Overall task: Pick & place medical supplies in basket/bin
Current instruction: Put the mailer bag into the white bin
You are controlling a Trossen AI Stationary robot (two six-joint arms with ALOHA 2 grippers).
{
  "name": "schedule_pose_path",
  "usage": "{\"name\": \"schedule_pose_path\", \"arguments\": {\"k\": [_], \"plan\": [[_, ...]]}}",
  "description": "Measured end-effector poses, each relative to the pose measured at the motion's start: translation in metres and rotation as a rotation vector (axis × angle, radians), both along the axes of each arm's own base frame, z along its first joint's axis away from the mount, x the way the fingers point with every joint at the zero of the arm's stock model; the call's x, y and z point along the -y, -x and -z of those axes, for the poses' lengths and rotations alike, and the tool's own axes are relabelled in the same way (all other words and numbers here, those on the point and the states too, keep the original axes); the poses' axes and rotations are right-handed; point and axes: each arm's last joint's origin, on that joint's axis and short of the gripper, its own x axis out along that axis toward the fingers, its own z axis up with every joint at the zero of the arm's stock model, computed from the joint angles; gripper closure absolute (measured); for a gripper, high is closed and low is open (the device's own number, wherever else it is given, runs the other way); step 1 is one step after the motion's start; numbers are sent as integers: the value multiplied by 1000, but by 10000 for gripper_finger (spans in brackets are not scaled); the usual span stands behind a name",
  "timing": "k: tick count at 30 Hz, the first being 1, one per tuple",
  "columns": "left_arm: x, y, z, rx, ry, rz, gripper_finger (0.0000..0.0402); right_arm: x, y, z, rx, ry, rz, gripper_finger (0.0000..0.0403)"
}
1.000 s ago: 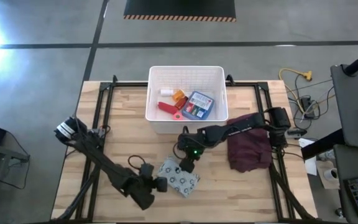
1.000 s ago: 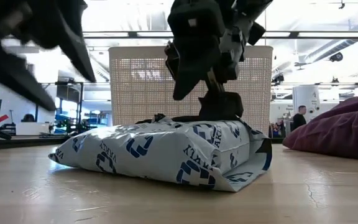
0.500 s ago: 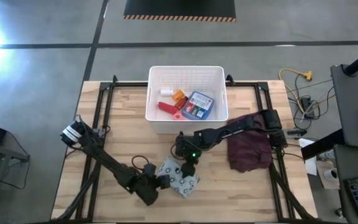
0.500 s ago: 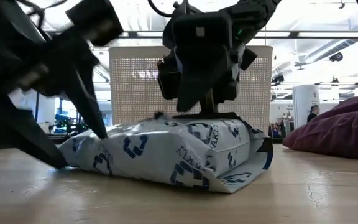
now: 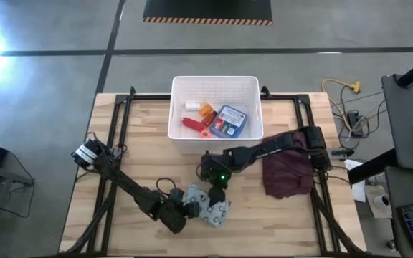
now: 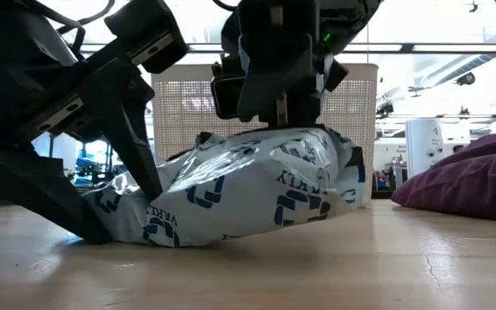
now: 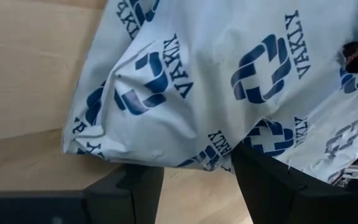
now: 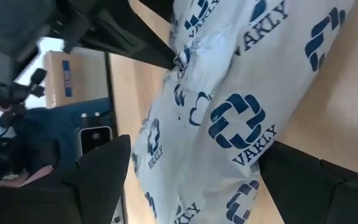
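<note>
1. the pouch (image 6: 248, 185), white with a blue "vakly" print, sits on the table (image 5: 142, 143) near its front edge, in front of the bin (image 5: 216, 115); its end toward the maroon cloth (image 5: 287, 172) is raised off the wood, the other end is down.
2. my right gripper (image 5: 216, 188) comes down on the pouch's top from the bin side; in my right wrist view a dark finger (image 8: 101, 177) lies on either side of the pouch with the plastic filling the gap, so the fingers are pinching it.
3. my left gripper (image 5: 189, 209) meets the pouch's low end from the left; in my left wrist view the two fingers (image 7: 135, 186) are spread, with the pouch's edge lying over them, not squeezed.
4. inside the bin lie a blue packet (image 5: 228, 121), a red tube (image 5: 192, 124), an orange piece (image 5: 206, 110) and a small white bottle (image 5: 191, 106).
5. the cloth lies bunched on the table's right side, well apart from the pouch, under my right arm.
</note>
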Motion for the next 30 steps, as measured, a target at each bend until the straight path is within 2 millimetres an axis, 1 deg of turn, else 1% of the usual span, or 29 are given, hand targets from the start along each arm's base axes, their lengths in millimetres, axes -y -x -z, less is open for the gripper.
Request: {"name": "schedule_pose_path", "arguments": {"k": [4,9,12,14,17,22,24,26,28,30], "plan": [[-6,0,4,-11,-2,-14,224,-3,2,4,-29,48,18,75],[-15,0,9,-27,-24,-35,224,-8,3,6,-65,44,40,76],[-16,-3,6,-24,-56,-15,224,-10,3,7,-75,45,49,77],[-14,-5,4,-16,-67,-4,224,-9,3,7,-83,45,58,85],[-14,-8,0,4,-101,-2,224,-9,3,6,-90,49,71,120],[-13,-9,-5,16,-122,12,224,-8,3,0,-82,45,74,203],[-12,-9,-9,18,-151,34,224,-8,3,-5,-66,46,71,228],[-11,-9,-16,10,-194,48,224,-8,4,-10,-45,54,73,246],[-11,-7,-26,-27,-245,57,224,-5,4,-18,-21,69,87,254],[-9,-4,-43,-70,-299,61,224,-2,6,-31,16,77,99,255]]}}
